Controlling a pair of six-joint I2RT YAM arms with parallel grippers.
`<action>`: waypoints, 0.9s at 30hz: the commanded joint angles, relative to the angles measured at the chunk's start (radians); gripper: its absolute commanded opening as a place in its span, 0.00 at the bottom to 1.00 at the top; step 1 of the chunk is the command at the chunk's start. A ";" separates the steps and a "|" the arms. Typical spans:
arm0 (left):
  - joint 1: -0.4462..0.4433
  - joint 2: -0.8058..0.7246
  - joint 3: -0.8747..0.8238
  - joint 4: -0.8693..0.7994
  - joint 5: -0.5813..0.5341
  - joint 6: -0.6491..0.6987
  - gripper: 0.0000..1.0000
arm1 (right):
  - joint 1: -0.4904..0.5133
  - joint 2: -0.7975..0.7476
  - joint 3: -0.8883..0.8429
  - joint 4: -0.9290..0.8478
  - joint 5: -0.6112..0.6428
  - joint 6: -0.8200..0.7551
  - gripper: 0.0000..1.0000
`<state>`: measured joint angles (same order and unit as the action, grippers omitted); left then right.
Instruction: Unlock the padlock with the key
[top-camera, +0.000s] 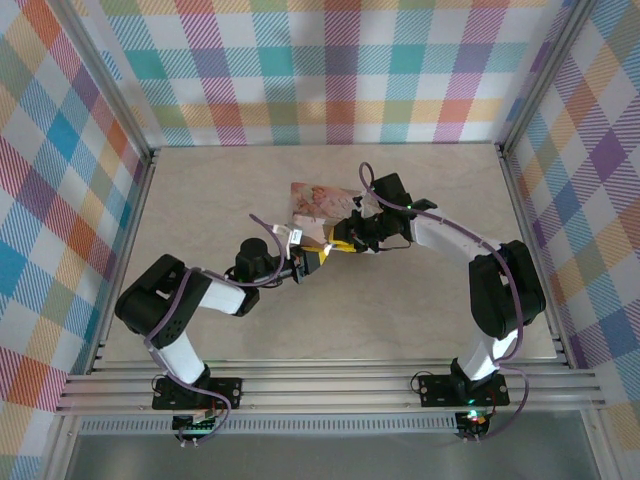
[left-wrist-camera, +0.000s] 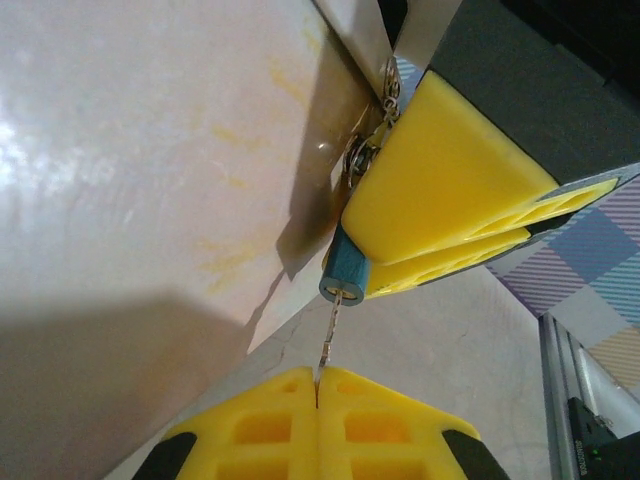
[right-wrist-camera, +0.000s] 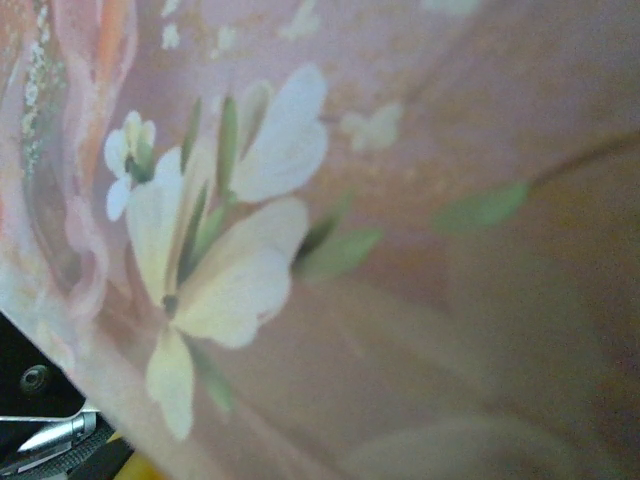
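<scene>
The tiny teal-blue padlock (left-wrist-camera: 347, 272) hangs by its brassy shackle (left-wrist-camera: 362, 155) at the edge of the pink tin (top-camera: 318, 200). My right gripper (top-camera: 350, 238) is shut on the padlock, whose end pokes out between the yellow fingers (left-wrist-camera: 440, 190). A thin metal key (left-wrist-camera: 330, 335) runs from the padlock's keyhole end down into my left gripper (left-wrist-camera: 317, 378), which is shut on it. In the top view my left gripper (top-camera: 318, 256) meets the right one at mid-table, just in front of the tin. The tin's flower picture (right-wrist-camera: 210, 250) sits close up in the right wrist view.
The tin's pale glossy side (left-wrist-camera: 150, 150) stands right beside the padlock. Beige marbled table (top-camera: 400, 310) lies around both arms, ringed by an aluminium frame (top-camera: 130, 240) and checked walls.
</scene>
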<state>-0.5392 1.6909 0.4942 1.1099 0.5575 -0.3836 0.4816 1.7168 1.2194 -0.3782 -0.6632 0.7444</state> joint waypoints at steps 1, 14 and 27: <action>-0.013 -0.060 0.027 0.056 -0.038 0.032 0.00 | 0.046 0.020 0.012 -0.062 -0.127 0.018 0.00; -0.015 -0.035 0.038 0.101 -0.036 -0.025 0.00 | 0.049 0.021 0.020 -0.158 -0.100 -0.009 0.00; -0.103 -0.147 0.034 -0.067 -0.176 0.162 0.00 | 0.051 0.033 0.021 -0.130 -0.098 0.050 0.00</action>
<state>-0.6201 1.5768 0.4946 0.9165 0.3977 -0.2684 0.4839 1.7248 1.2377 -0.4530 -0.6479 0.7479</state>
